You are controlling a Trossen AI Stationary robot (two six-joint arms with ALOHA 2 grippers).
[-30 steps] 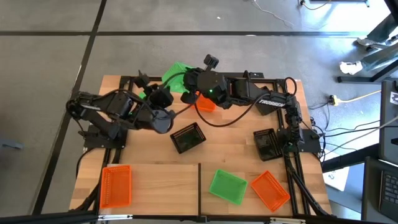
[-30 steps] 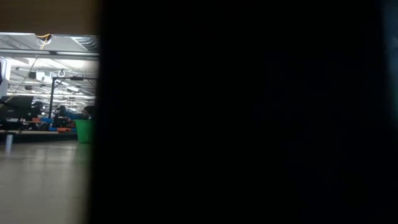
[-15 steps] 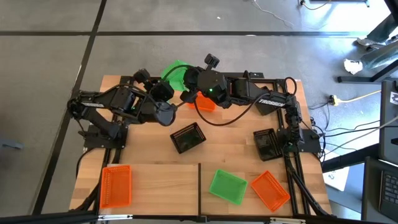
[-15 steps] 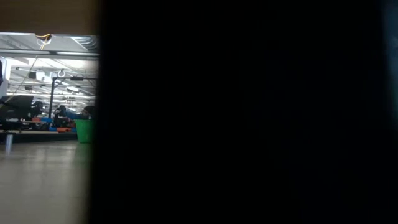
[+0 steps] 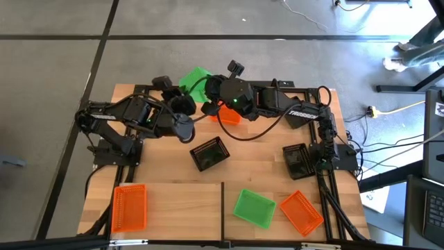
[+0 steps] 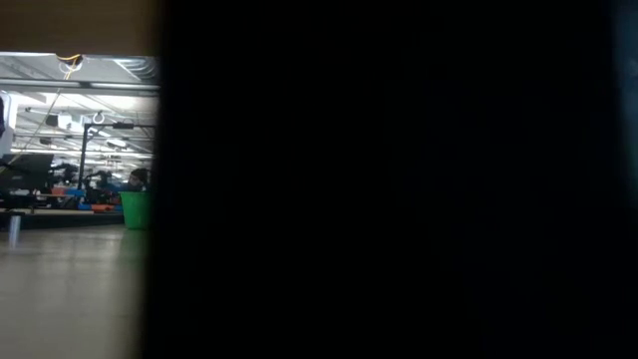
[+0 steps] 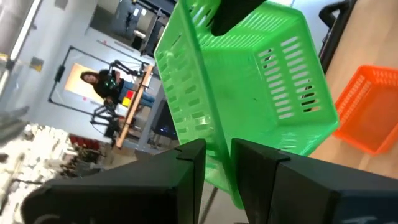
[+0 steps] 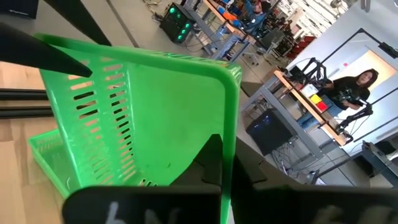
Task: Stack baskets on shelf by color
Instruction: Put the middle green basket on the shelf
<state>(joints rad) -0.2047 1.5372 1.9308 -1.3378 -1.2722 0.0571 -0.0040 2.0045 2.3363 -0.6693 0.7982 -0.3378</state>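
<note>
Holding a bright green lattice-sided plastic basket (image 5: 197, 78) tilted on edge over the table's far side: right gripper (image 8: 222, 163) is pinching one rim wall tight, left gripper (image 7: 214, 163) is straddling the opposite wall, jaws slightly apart. Pale wooden shelf board (image 5: 173, 205) is lying well away at the near edge, so either arm is needing a long carry.

Even daylight overhead, soft shadows — low view mostly blacked out; wrist backgrounds blurred, bright window glare.

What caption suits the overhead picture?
Right gripper holds and left gripper straddles one bright green lattice basket at the table's far edge.
</note>
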